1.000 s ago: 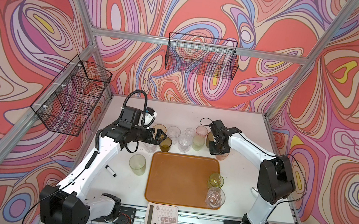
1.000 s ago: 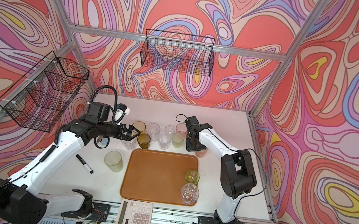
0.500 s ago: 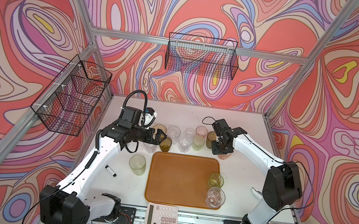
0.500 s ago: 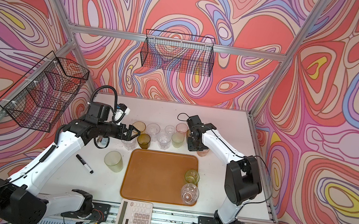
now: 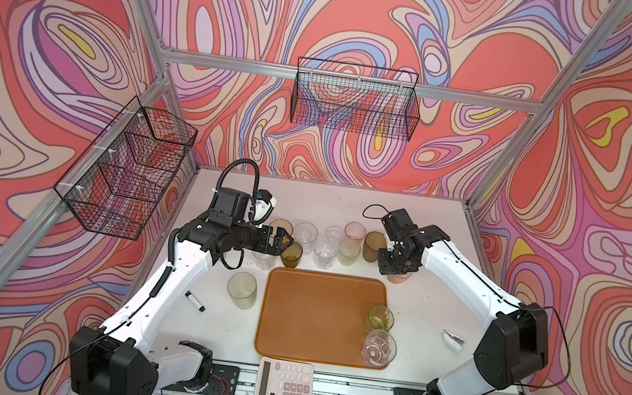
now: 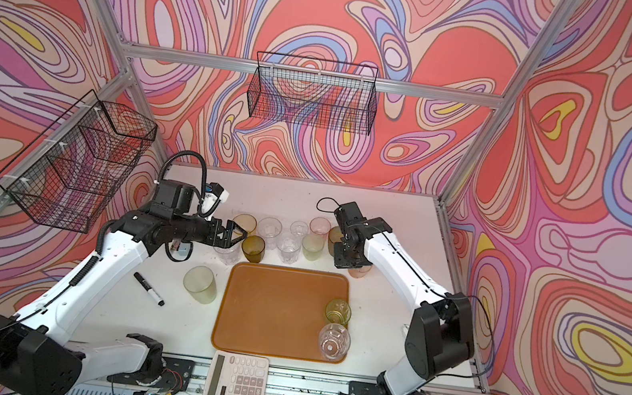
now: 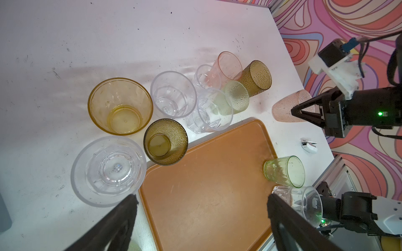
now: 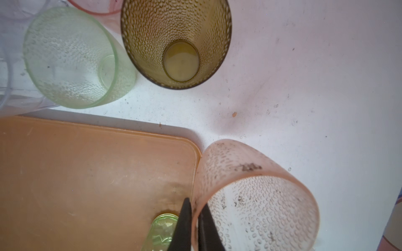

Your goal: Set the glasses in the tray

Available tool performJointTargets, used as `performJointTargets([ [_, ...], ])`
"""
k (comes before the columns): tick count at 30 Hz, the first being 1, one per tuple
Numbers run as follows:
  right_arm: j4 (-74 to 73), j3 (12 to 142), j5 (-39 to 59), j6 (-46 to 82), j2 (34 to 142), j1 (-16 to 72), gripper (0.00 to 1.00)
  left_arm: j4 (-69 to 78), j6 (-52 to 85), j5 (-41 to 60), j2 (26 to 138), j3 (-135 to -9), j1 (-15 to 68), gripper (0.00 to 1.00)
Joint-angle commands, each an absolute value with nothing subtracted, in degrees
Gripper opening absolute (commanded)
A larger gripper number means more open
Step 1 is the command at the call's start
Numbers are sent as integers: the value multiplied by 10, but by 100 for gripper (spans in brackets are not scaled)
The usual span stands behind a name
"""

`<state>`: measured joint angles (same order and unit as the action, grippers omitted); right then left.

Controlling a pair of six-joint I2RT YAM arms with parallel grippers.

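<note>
A pink calculator (image 5: 284, 387) is seen just off the near edge of the tray (image 5: 309, 323). A black marker (image 5: 194, 301) and a pale frosted glass (image 5: 241, 290) are found to the tray's left, and a small white object (image 5: 453, 340) (what it is cannot be made out) lies well to its right. Along the tray's far edge a crowd of glasses is packed on the white table (image 5: 347, 203). A wide clear glass (image 7: 108, 171) and a short olive-brown glass (image 7: 165, 142) are set at the far left corner, with an amber glass (image 7: 120, 106) behind them. Farther along come three clear glasses (image 5: 325, 252), a pale green glass (image 8: 69, 57), a tall olive-brown glass (image 8: 176, 43) and a smooth pink glass (image 5: 355, 230).

The pale green and tall olive-brown ones are stood nearest the right gripper (image 8: 194, 226), whose fingers are pinched tight on the rim wall of a dotted pink glass (image 8: 261, 195). This glass is held just outside the tray's far right corner, and whether it is lifted off the table cannot be told. The left gripper (image 5: 284, 241) is spread wide with nothing in it, by the tray's far left corner, next to the short olive-brown glass.

Within the tray two glasses are stood upright by the near right corner: a bright green glass (image 5: 380, 319) and, just nearer the edge, a clear faceted glass (image 5: 379, 349)
</note>
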<state>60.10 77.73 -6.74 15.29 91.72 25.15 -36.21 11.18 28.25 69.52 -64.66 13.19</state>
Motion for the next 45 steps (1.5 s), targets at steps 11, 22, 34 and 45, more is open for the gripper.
performJointTargets([
  [11, 615, 742, -3, 174, 874, 256, 0, -363, 107, 281, 693, -646, 135, 96],
  [22, 598, 721, 4, 199, 884, 297, 0, -361, 108, 284, 693, -646, 135, 96],
  [34, 580, 708, -2, 220, 908, 328, 0, -361, 108, 285, 693, -646, 135, 96],
  [45, 560, 684, -1, 227, 916, 330, 1, -361, 108, 286, 694, -645, 135, 96],
])
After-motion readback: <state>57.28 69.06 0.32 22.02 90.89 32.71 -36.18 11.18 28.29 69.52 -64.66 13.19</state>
